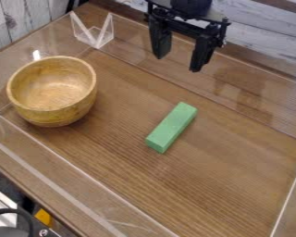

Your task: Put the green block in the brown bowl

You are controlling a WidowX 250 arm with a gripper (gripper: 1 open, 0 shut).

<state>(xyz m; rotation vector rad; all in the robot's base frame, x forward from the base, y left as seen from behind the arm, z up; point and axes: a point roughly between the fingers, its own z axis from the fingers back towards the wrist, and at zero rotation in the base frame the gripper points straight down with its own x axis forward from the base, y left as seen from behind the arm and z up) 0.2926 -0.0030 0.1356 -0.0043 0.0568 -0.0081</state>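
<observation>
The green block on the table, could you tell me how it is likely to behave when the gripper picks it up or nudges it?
The green block looks like a solid bar with flat faces, so it should stay stiff and slide, not roll. Lying flat on the smooth wooden table, it seems unlikely to tip. A nudge near one end would probably spin it.

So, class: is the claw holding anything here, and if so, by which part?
Nothing is held. The claw hangs open above the table, its fingers apart with only air between them. The green block lies flat on the wood, untouched.
</observation>
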